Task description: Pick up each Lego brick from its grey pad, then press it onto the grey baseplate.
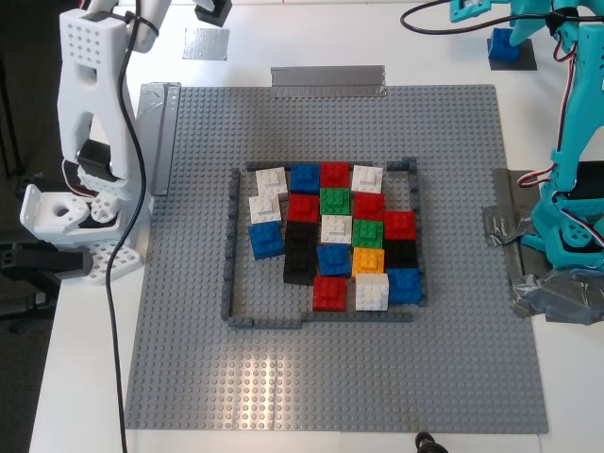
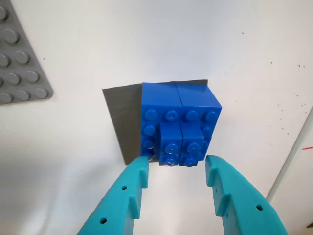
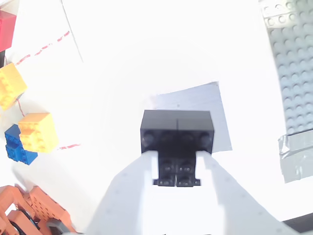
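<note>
teal arm at the exterior view's right, white arm at the exterior view's left. "my first gripper" (image 2: 176, 169), teal, jaws apart, hovers just short of a blue brick (image 2: 178, 122); tips either side of its small top block, not touching as far as i can see. blue brick sits on a grey pad (image 2: 122, 117) on white table (image 2: 146, 39), baseplate corner visible nearby in that wrist view. in exterior view the same blue brick (image 1: 501, 44) is on its dark pad (image 1: 525, 58) near top right, off the baseplate.

"my second gripper" (image 3: 177, 159), white, fingers flank the small raised bit of a black brick (image 3: 177, 129); look pressed against it, so gripping the black brick. brick is over the 2nd grey pad (image 3: 195, 105); cant tell if lifted or resting. loose yellow bricks (image 3: 36, 129) and orange ones off to the side in that wrist view. in exterior view the black brick (image 1: 213, 9) is at top edge, above the pale pad (image 1: 205, 43).

grey baseplate (image 1: 377, 377) centre of table, dark-grey frame (image 1: 229, 245) on it, mix of red, white, green, blue, black, orange bricks (image 1: 335, 236) packed inside frame. duct tape strip (image 1: 327, 79) along the baseplate's far edge.
</note>
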You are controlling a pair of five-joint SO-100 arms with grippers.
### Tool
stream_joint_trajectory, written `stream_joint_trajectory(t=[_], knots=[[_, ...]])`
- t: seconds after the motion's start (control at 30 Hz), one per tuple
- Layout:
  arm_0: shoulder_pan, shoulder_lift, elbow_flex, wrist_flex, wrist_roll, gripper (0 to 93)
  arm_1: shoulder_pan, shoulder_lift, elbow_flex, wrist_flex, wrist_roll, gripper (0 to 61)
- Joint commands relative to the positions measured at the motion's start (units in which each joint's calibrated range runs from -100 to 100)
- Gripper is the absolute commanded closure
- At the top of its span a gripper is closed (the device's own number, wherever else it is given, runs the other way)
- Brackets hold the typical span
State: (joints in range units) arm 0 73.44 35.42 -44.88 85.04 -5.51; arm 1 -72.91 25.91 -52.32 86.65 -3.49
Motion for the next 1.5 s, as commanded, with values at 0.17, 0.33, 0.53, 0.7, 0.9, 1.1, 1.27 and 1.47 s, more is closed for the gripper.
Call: stream_joint_trajectory(t=[0.17, 0.33, 0.53, 0.7, 0.9, 1.1, 1.27, 1.47], knots=[[0.09, -0.48, -1.94, 0.07, 0.36, 88.6, 2.87, -24.62, 19.77, -1.54, 0.78, 61.1], [0.3, -0.48, -1.85, 0.15, 0.36, 92.6, 5.19, -33.03, 27.54, -2.84, 0.0, 61.1], [0.38, -1.17, -1.85, 0.23, 0.36, 92.7, 11.86, -43.85, 40.63, -3.73, -0.34, 61.1], [0.09, -4.17, -1.76, 2.26, 2.17, 92.7, 21.88, -49.25, 46.05, 2.29, -0.29, 61.1], [-1.22, -10.1, 0.68, 9.83, 3.44, 92.7, 35.73, -54.15, 48.94, 8.88, 2.1, 61.2], [-3.18, -16.79, 4.65, 12.76, 5.05, 92.7, 51.33, -58.01, 53.72, 12.7, 4.2, 61.2], [-6.23, -24.35, 14.22, 13.98, 8.52, 92.7, 66.34, -59.81, 57.78, 11.89, 7.82, 61.2], [-10.43, -33.87, 29.84, 13.57, 13.74, 92.7, 84.55, -59.64, 61.58, 7.33, 12.7, 61.2]])
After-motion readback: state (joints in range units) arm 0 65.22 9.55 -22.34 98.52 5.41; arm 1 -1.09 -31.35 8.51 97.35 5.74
